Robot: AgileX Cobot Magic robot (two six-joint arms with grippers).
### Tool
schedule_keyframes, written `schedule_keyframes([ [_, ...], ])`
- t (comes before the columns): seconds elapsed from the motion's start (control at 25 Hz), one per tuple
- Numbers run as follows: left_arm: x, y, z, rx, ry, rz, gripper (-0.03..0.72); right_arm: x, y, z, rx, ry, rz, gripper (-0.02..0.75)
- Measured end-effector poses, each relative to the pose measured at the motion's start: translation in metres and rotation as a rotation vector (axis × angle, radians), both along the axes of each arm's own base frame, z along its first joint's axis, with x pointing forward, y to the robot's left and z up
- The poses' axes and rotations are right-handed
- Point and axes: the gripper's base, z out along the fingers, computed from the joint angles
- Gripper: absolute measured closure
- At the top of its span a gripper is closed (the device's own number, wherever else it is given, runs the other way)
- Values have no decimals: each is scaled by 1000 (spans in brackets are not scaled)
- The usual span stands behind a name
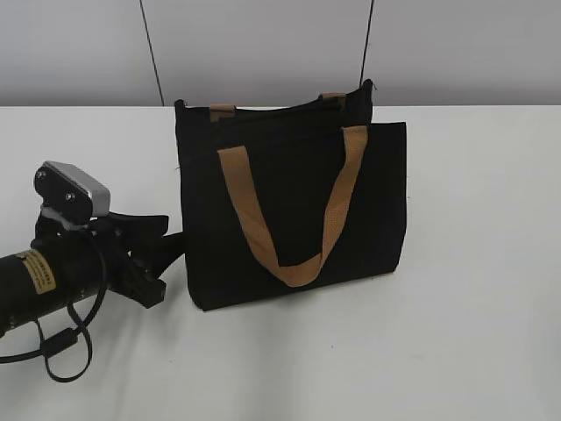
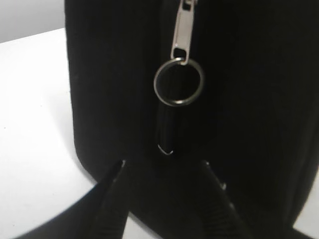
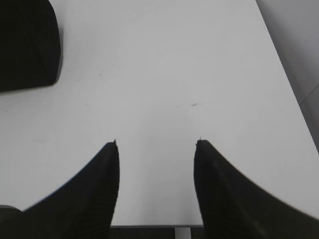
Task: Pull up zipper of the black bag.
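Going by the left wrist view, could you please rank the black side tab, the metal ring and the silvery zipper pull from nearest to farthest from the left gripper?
From the left gripper, jaws open:
1. Black side tab, just above the fingertips, centred.
2. Metal ring, higher up the black bag.
3. Silvery zipper pull, topmost, at the frame's upper edge.

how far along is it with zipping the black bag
Early stage. Done: the left end effector has reached the black bag at its side, open, fingers either side of the zipper line below the metal pull and its ring. In hand: lining up on the pull, nothing gripped. Left: grasp and drag the zipper. The right end effector hangs open over the bare table.
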Motion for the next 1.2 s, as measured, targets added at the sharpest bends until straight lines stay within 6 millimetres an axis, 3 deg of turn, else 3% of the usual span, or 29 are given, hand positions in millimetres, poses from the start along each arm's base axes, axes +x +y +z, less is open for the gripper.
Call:
schedule_keyframes([
  [0.36, 27, -12, -7, -23, -12, -16, 347, 0, 0, 0, 0, 0, 0, 355],
  [0.6, 33, -16, -12, -19, -6, -35, 361, 0, 0, 0, 0, 0, 0, 355],
  [0.8, 33, -16, -11, -24, -11, -38, 481, 0, 0, 0, 0, 0, 0, 355],
  [1.0, 33, -17, -10, -43, -5, -35, 545, 0, 0, 0, 0, 0, 0, 355],
  [1.12, 33, -17, -10, -66, 15, -25, 664, 0, 0, 0, 0, 0, 0, 355],
  [1.2, 33, -17, -10, -76, 24, -20, 675, 0, 0, 0, 0, 0, 0, 355],
])
